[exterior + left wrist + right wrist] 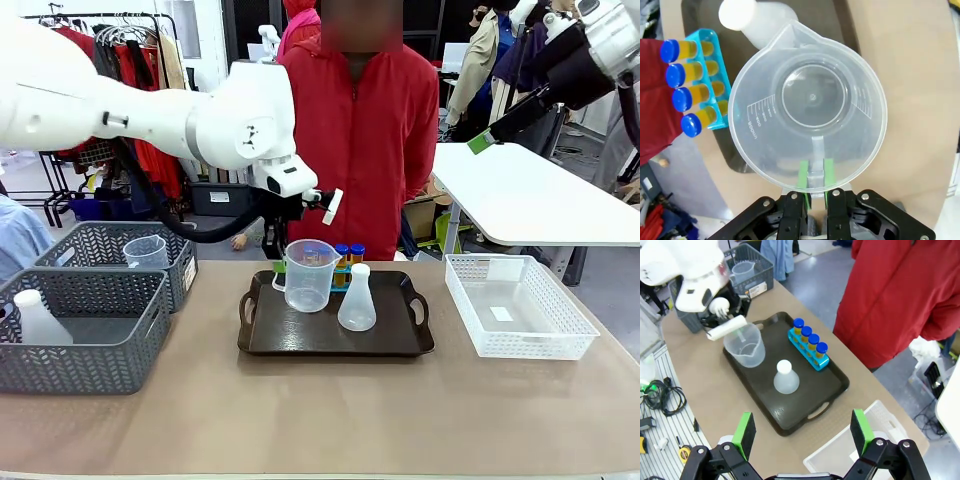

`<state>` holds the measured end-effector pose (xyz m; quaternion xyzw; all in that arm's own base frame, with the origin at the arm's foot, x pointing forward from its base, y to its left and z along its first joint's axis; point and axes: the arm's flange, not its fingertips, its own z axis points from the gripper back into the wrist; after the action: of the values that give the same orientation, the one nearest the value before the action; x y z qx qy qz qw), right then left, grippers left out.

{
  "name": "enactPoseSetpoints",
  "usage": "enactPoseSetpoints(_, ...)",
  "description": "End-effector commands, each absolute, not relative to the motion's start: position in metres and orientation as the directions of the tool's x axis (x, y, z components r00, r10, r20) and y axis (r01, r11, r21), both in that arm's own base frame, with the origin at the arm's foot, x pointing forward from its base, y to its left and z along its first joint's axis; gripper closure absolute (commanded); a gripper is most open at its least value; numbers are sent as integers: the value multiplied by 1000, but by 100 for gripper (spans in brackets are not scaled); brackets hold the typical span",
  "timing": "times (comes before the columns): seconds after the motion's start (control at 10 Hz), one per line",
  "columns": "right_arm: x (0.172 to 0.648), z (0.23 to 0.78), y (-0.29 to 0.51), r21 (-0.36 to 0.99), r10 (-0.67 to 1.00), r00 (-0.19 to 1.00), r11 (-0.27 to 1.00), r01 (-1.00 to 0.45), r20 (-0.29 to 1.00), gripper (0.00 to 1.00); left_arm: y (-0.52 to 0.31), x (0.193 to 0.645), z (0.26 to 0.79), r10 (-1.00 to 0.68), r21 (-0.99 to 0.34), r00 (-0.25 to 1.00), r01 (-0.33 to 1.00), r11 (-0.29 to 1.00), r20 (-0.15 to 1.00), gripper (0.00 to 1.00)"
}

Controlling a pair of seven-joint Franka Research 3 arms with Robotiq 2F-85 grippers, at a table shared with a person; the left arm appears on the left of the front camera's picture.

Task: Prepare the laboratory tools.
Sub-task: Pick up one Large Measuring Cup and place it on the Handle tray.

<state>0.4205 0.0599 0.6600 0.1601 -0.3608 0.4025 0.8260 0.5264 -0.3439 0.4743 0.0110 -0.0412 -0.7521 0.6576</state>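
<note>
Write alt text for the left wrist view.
The left gripper, seen from above, pinches the handle of a clear measuring jug over a dark tray. Beside it stand a blue rack of amber tubes and a white conical flask.

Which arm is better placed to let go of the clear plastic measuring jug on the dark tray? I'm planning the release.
Left. The left gripper is shut on the handle of the clear plastic measuring jug, which is held above the dark tray. The right gripper hangs open, high above the table, holding nothing.

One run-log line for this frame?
left tool: shut on jug handle | right tool: open, raised | jug: held above tray | flask, tube rack: on tray
</note>
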Motion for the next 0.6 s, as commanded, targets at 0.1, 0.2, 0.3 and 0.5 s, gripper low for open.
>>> enactPoseSetpoints(0.1,421,660,59,-16,541,407,615,-789,736,0,-357,552,460,-994,103,-97,991,-91,55,100)
enactPoseSetpoints(0.2,421,660,59,-16,541,407,615,-789,736,0,-357,559,452,-995,98,-83,992,-77,61,100)
enactPoseSetpoints(0.3,421,660,59,-16,541,407,615,-789,736,0,-351,564,447,-995,88,-69,994,-63,70,100)
enactPoseSetpoints(0.5,421,660,59,-16,541,407,615,-789,736,0,-341,568,437,-997,67,-30,997,-25,70,100)
